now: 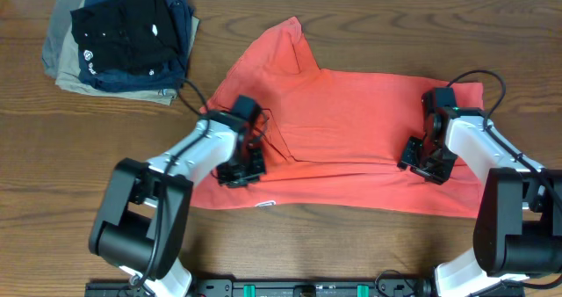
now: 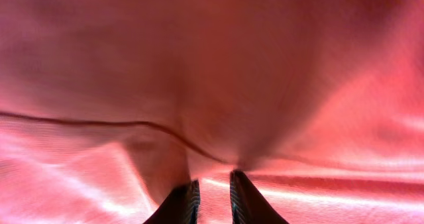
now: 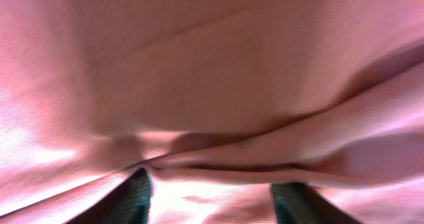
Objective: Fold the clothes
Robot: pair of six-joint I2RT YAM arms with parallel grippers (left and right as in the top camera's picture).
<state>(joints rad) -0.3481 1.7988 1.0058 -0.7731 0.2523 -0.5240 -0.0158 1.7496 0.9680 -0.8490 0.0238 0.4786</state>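
Bent low, left arm (image 1: 198,148) touches the T-shirt (image 1: 351,112); right arm (image 1: 479,139) has jaws apart

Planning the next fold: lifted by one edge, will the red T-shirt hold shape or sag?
Probably sags: the T-shirt puckers into creases where the left fingers touch it. Likely light, since the thin cloth lies flat on the table. Pushed, it would probably bunch rather than slide, as its edges ripple.
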